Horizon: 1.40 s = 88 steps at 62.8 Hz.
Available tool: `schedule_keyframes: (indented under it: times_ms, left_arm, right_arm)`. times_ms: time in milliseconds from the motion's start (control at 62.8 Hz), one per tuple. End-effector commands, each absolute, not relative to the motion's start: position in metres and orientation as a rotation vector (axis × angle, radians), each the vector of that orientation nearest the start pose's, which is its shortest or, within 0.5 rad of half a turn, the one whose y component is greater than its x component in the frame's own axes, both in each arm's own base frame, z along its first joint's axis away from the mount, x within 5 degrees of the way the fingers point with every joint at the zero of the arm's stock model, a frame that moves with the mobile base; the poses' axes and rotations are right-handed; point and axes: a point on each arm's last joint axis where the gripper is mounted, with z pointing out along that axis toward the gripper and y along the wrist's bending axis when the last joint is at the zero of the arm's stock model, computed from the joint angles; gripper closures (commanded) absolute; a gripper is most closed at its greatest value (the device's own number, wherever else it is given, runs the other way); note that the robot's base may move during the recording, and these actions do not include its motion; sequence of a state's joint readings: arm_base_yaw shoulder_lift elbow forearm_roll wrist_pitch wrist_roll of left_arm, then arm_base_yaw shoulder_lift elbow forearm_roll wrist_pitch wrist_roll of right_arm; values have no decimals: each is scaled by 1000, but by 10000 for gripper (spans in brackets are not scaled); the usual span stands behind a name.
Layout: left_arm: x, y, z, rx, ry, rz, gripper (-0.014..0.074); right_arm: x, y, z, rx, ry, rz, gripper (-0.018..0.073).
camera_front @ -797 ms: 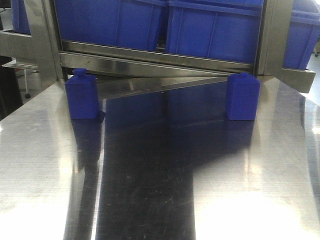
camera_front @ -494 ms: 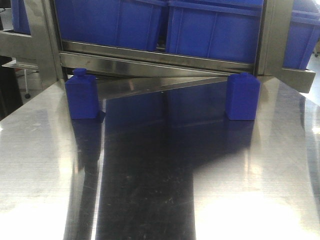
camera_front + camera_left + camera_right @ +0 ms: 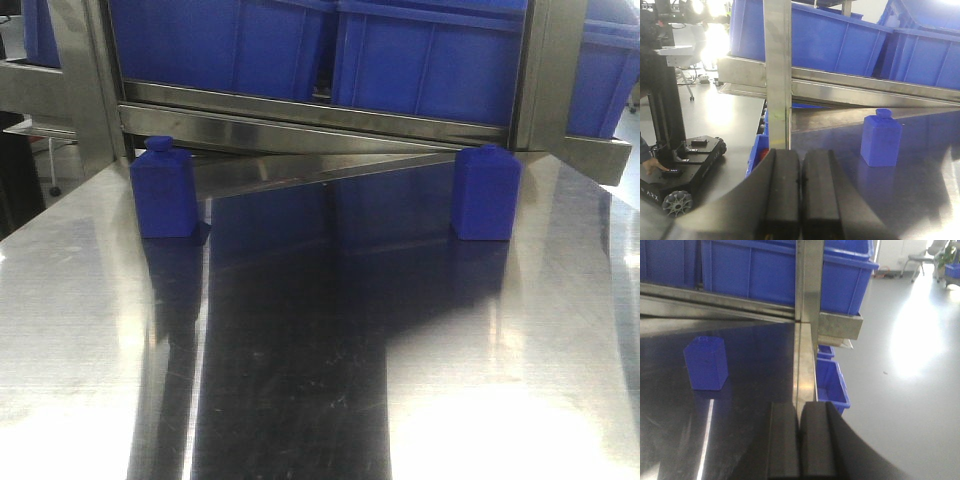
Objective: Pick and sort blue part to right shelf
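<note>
Two blue parts stand upright on the steel table. One blue part [image 3: 164,190] is at the far left, also seen in the left wrist view [image 3: 881,140]. The other blue part [image 3: 486,193] is at the far right, also in the right wrist view [image 3: 706,363]. Neither gripper shows in the front view. My left gripper [image 3: 801,172] is shut with nothing in it, back from the left part. My right gripper [image 3: 800,425] is shut and empty, near the table's right edge, well short of the right part.
A steel shelf rail [image 3: 320,115] runs behind the parts with blue bins [image 3: 430,60] on it. A steel upright post [image 3: 777,70] stands ahead of the left gripper and another post [image 3: 809,280] ahead of the right. Lower blue bins [image 3: 832,382] sit beside the table's right edge.
</note>
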State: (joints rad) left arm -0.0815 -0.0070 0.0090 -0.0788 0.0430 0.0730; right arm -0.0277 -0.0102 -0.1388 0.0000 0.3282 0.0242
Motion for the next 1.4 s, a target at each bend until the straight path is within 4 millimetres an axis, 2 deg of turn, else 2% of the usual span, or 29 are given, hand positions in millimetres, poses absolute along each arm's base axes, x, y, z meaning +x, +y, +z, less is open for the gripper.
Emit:
schedule_keyframes:
  times_ms: [0, 271, 510, 653, 733, 892, 940, 1116, 1386]
  left_arm:
    - [55, -5, 207, 46, 1454, -87, 472]
    - [55, -5, 207, 46, 1454, -87, 472]
    - [55, -5, 207, 46, 1454, -87, 472]
    - [55, -5, 207, 46, 1454, -87, 472]
    - [55, -5, 207, 46, 1454, -87, 472]
    - [55, -5, 207, 46, 1454, -87, 472]
    - [55, -5, 207, 46, 1454, -87, 472]
    - [55, -5, 207, 46, 1454, -87, 472]
    - [55, -5, 207, 46, 1454, -87, 472]
  right_arm:
    - [43, -1, 255, 40, 1593, -3, 504]
    - [59, -1, 270, -3, 1712, -20, 504]
    - [90, -1, 290, 1, 1824, -13, 504]
    - [112, -1, 295, -2, 1903, -17, 495]
    - [125, -1, 295, -2, 1951, -17, 423]
    - [148, -2, 296, 0, 2033, -15, 125]
    - [156, -2, 297, 12, 2074, -7, 74]
    - [180, 1, 305, 2, 2273, -19, 52]
    - [231, 27, 316, 107, 2516, 75, 52]
